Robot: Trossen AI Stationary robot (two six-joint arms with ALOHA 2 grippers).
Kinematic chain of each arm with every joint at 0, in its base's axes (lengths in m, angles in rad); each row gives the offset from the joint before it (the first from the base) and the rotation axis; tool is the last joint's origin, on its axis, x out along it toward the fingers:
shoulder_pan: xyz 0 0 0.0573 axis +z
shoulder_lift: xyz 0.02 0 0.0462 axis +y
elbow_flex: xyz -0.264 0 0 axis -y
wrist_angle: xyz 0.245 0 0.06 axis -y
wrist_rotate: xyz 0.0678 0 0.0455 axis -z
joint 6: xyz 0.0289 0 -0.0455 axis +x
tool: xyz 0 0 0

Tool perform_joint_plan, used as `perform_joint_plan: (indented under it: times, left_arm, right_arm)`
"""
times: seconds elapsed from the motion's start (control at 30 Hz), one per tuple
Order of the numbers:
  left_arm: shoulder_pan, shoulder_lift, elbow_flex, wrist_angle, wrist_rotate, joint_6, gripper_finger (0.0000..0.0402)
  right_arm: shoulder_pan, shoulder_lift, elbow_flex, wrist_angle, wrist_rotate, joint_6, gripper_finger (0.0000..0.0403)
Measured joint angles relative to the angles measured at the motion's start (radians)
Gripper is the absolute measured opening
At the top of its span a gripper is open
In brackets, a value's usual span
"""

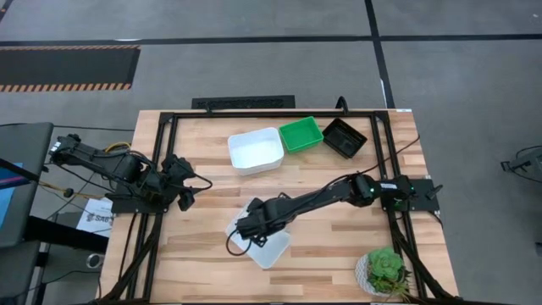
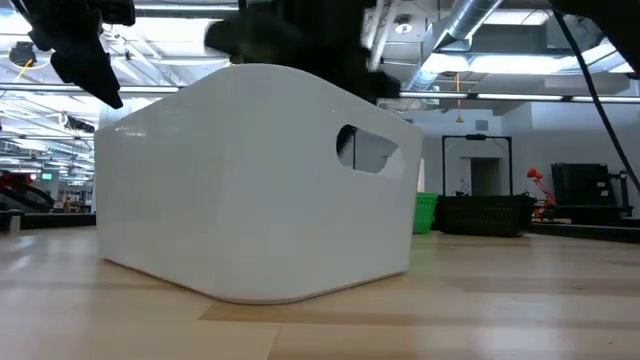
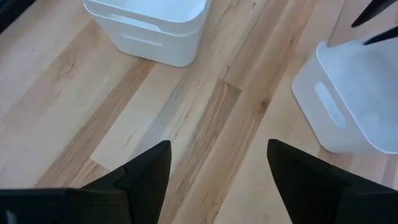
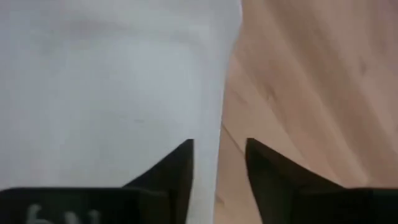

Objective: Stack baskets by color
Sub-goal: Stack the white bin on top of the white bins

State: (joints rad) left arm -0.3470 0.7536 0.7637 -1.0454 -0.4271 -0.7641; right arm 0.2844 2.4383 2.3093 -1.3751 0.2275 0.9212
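- Surface: a light wooden table (image 1: pixel 339 241) with plank joints, bordered by a black metal frame (image 1: pixel 165 152).
- Right gripper (image 1: pixel 247 227) sits low over the near-centre of the table at the rim of a lone white basket (image 1: pixel 273 247). In the right wrist view its fingers (image 4: pixel 177 168) stand slightly parted, one on each side of the basket wall, with small gaps showing.
- Left gripper (image 3: pixel 214 177) waits at the table's left side, fingers spread over bare wood, holding nothing.
- Far side of the table, in a row: white stacked baskets (image 1: pixel 255 150), then a green basket (image 1: pixel 301 134), then a black basket (image 1: pixel 345 137).
- A potted plant (image 1: pixel 385 271) stands at the near right corner.
- Room: grey floor with a striped hazard mat (image 1: pixel 68 68); the low view shows ceiling ducts (image 2: pixel 480 25) and strip lighting.
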Motion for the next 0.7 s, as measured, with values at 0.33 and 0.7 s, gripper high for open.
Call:
perform_joint_plan:
  times: [0.33, 0.7]
  left_arm:
    - [0.000, 0.000, 0.000, 0.000, 0.000, 0.000, 0.0254]
    - [0.000, 0.000, 0.000, 0.000, -0.067, 0.001, 0.0254]
  right_arm:
    - [0.024, -0.190, 0.001, 0.010, 0.018, -0.853, 0.0225]
    - [0.040, -0.137, -0.013, 0.029, 0.010, -1.749, 0.0216]
